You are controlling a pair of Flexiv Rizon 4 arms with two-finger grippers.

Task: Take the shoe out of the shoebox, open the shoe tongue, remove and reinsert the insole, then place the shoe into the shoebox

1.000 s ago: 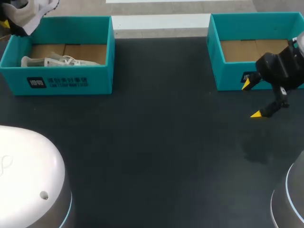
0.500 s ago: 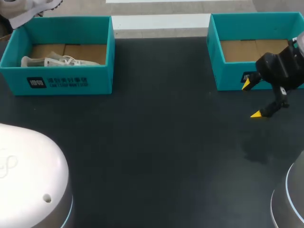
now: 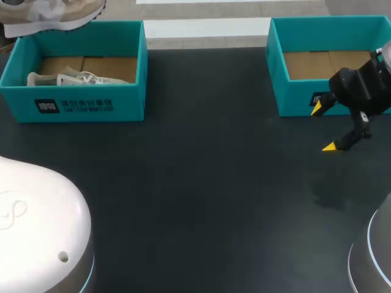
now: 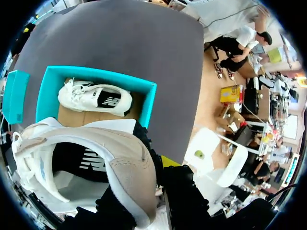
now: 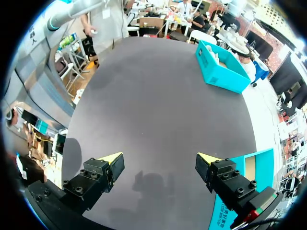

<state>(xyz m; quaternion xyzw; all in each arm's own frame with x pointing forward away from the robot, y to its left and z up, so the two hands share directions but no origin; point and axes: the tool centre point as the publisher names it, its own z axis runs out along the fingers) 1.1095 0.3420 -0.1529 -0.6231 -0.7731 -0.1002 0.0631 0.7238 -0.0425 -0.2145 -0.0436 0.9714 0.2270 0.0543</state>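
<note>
Head view: the shoe (image 3: 54,14) hangs in the air at the far left corner, above the back rim of the left shoebox (image 3: 85,105), where a second shoe (image 3: 73,79) lies against the near wall. The left fingers are out of sight here. The right fingers (image 3: 330,146) stand wide apart and empty, just in front of the right shoebox (image 3: 293,97). The dark surface (image 3: 195,183) between the boxes is open, probably the best place to set the shoe down and work on it.

Left wrist view: the left fingers (image 4: 169,161) are clamped on the shoe (image 4: 86,163) at its padded collar, one outside and one apparently inside the opening. It is a light thing with a soft fabric upper and a stiffer sole. Held by the collar alone it will likely sag and swing, so a grip on the sole or heel would steady it better. The tongue and insole are thin and floppy and call for a pinch at a free edge. The left shoebox (image 4: 144,91) sits directly below, its thin card walls easy to snag.

Right wrist view: the right fingers (image 5: 103,175) are spread wide over bare surface (image 5: 158,96), nothing between them. The right shoebox (image 5: 261,167) is just beside one finger, and the left shoebox (image 5: 220,72) is well away across the surface.
</note>
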